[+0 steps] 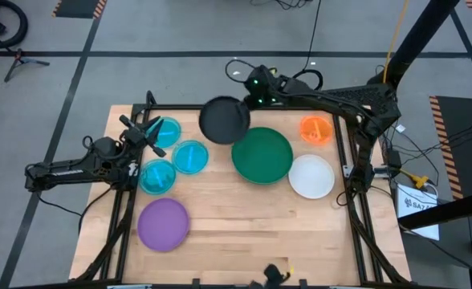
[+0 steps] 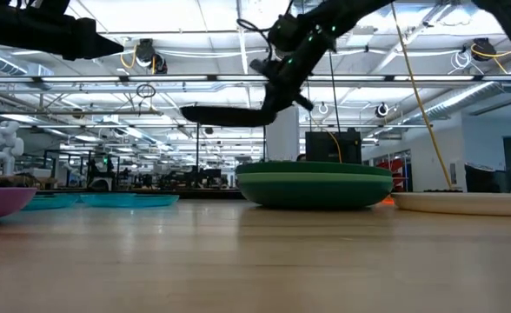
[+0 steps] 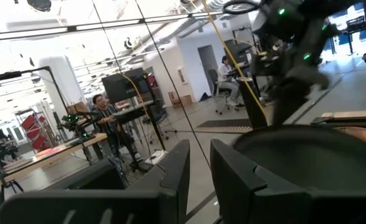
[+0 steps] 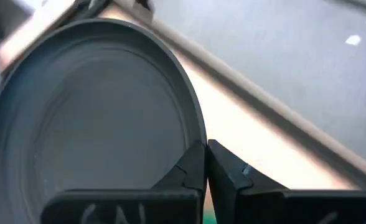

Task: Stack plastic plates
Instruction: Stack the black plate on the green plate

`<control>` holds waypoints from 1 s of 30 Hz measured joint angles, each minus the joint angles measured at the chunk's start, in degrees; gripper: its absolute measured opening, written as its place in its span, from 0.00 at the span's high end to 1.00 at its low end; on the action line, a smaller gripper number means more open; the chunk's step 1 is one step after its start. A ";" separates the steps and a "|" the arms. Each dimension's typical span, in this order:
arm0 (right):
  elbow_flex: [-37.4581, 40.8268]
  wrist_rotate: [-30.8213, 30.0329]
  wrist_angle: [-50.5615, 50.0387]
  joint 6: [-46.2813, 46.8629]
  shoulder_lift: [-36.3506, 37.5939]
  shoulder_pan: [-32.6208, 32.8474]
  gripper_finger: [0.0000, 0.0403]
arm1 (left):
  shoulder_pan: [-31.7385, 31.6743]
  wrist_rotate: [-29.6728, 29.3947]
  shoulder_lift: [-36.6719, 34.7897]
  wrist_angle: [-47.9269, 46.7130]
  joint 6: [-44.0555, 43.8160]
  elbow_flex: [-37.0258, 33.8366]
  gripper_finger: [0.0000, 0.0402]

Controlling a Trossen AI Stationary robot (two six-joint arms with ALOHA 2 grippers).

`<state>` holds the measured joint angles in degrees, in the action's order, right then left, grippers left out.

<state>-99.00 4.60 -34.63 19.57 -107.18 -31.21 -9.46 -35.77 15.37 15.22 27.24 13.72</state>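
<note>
Purple plate sits at 7 o'clock; I see right gripper clamped on black plate, lifted at 12; left gripper state unclear.

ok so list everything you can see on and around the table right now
black plate: one, held in the air by its rim at the table's far edge, beside the green plate
green plate: one large, dark green, table centre
white plate: one, right of the green plate
orange plate: one small, translucent, far right
blue plates: three small, translucent, far left area
purple plate: one, near left
table: one, light wood
people: two, seated in the room beyond
right end effector: shut on the black plate's rim
left end effector: raised over the blue plates, nothing seen between its fingers
</note>
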 joint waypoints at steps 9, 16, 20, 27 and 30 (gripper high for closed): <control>4.48 -0.11 -14.31 0.69 6.08 4.88 1.00 | 0.00 0.13 -0.02 -0.06 -0.35 0.00 0.82; 21.77 -0.25 -2.81 5.24 14.71 5.19 0.99 | 0.00 0.15 -0.01 -0.41 -0.81 0.00 0.82; 33.53 -0.19 8.18 7.68 20.79 4.94 0.99 | 0.00 0.16 -0.02 -0.42 -0.79 0.00 0.82; 47.79 -4.43 17.63 12.47 27.62 4.93 0.99 | 0.00 0.16 0.00 -0.44 -0.76 0.00 0.82; 50.82 -6.71 17.92 14.39 29.18 4.93 0.99 | 0.00 0.16 0.00 -0.44 -0.76 0.00 0.82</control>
<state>-48.19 -2.11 -16.71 33.96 -78.00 -26.28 -9.45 -35.62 15.37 14.79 26.48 13.72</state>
